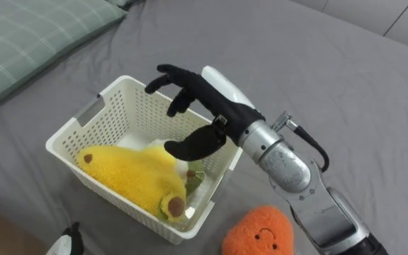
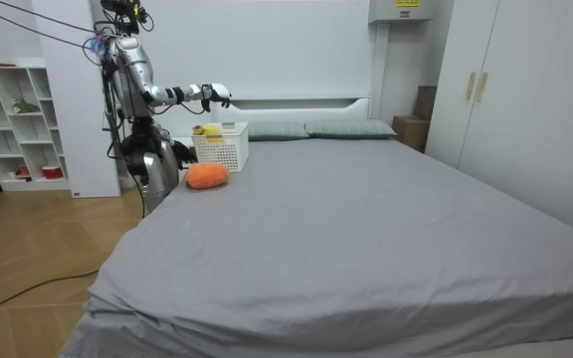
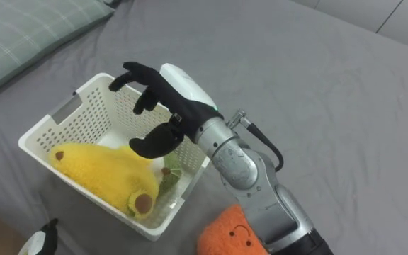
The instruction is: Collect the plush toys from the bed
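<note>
A white slatted basket point(image 1: 68, 132) stands on the grey bed. Inside it lies a yellow banana plush point(image 1: 129, 177), with a small green and brown toy point(image 1: 179, 204) tucked against its near end. My right hand point(image 1: 198, 100) hovers open over the basket's far right side, fingers spread and holding nothing. An orange plush with a smiling face point(image 1: 259, 232) rests on the bed just right of the basket, below my right forearm. My left hand point(image 1: 66, 243) peeks in at the lower left edge. In the room view I stand at the bedside by the basket point(image 2: 222, 149), right arm stretched over it.
A green checked pillow point(image 1: 27, 42) lies at the upper left, behind the basket. Grey sheet point(image 1: 317, 78) stretches bare to the right and beyond. In the room view, a white shelf unit point(image 2: 13, 119) stands behind me and wardrobes point(image 2: 485, 89) line the far side.
</note>
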Controlling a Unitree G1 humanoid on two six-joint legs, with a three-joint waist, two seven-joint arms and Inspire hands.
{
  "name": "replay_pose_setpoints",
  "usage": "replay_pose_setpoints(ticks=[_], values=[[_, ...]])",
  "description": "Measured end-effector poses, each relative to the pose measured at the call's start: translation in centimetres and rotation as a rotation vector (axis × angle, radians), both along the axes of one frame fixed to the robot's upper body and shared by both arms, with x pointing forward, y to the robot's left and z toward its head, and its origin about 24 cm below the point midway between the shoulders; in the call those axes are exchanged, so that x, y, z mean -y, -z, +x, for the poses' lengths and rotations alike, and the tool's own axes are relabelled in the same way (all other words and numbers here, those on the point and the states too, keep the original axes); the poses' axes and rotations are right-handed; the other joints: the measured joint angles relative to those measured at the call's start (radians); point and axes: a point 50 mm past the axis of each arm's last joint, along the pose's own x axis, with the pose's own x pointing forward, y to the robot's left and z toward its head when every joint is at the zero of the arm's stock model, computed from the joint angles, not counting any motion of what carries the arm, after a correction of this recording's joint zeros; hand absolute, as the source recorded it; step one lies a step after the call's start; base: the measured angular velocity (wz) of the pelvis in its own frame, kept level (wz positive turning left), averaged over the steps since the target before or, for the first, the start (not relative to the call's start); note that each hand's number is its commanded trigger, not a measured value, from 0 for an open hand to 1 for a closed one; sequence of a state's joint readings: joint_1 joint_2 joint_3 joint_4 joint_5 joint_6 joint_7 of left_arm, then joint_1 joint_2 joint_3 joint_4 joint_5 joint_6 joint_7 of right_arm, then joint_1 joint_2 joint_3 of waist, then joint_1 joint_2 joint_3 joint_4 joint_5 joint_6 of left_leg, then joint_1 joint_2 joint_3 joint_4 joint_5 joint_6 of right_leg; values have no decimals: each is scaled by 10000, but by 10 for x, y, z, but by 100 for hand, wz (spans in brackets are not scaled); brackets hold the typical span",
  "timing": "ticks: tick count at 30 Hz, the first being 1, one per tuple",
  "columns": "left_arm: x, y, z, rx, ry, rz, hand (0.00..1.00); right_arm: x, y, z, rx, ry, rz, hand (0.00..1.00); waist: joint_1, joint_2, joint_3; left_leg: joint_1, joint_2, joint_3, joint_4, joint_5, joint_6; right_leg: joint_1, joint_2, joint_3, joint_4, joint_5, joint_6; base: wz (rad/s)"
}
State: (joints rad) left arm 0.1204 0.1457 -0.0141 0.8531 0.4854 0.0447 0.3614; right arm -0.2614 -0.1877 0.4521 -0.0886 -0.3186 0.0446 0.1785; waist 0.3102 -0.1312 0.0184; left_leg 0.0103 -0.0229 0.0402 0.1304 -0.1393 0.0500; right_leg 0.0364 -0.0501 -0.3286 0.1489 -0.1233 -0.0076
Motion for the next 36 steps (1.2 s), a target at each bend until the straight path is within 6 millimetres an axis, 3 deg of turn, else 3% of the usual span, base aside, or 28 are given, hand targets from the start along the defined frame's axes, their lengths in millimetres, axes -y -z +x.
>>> replay_pose_setpoints(ticks=[21, 28, 32, 34, 36], values=[[-1, 0, -2, -4, -87, 87, 0, 12, 5, 1, -333, 499, 420, 0, -180, 80, -1, 98, -5, 41, 9, 1, 1, 43, 14, 265, -3, -2, 2, 0], [0, 1, -5, 61, -350, 56, 0, 46, 26, -1, -1210, 2159, 1238, 0, -601, 200, 30, 186, -13, 146, 29, -19, 24, 144, 6, 388, -11, 2, 10, -3], [2, 3, -7, 24, -478, 5, 0, 57, 33, -4, -1586, 2680, 1634, 0, -839, 305, -18, 321, 7, 309, 3, -22, 27, 161, 22, 542, 8, 4, 8, -13], [1, 6, -13, -152, -559, 110, 0, 62, 40, -6, -1940, 3052, 2033, 0, -1108, 429, -85, 401, 9, 344, -11, -22, 28, 219, 17, 548, 18, 4, 10, -3], [1, 6, -15, -172, -601, 148, 0, 66, 47, -6, -2109, 3388, 2080, 0, -1281, 482, -76, 438, 16, 389, -13, -22, 28, 226, 26, 615, 18, 5, 9, -6]])
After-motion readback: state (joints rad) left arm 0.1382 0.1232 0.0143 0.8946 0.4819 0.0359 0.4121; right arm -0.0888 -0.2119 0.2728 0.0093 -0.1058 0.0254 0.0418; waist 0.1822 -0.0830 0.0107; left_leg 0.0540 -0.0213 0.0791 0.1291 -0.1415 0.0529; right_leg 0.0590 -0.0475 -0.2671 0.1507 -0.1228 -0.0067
